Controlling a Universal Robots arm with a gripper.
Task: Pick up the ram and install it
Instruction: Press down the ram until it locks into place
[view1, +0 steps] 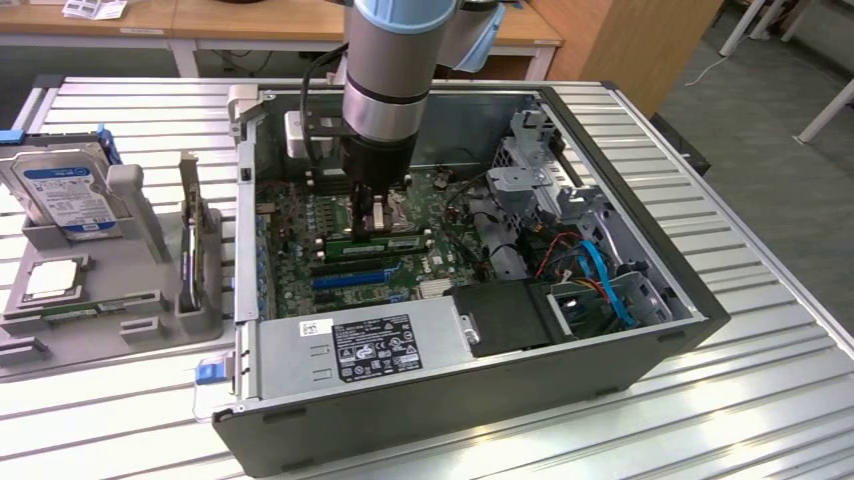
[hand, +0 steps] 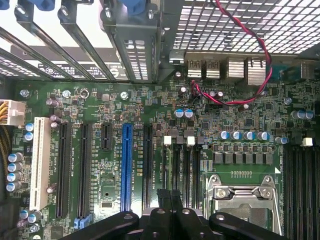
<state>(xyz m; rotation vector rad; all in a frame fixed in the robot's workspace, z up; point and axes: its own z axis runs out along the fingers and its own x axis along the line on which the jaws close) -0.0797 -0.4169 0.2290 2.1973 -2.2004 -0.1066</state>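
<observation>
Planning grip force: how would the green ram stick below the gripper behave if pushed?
The ram looks thin and flat, so it is probably light and stiff, yet fragile if bent. It lies long and low on the motherboard, so it is unlikely to roll.

Ribbed metal table (view1: 747, 330) — wooden desks (view1: 240, 20) behind, grey floor (view1: 774, 110).

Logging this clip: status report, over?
Gripper shut, down inside the case. Ram on the motherboard beneath it, grip unclear. Nothing in the way.
</observation>
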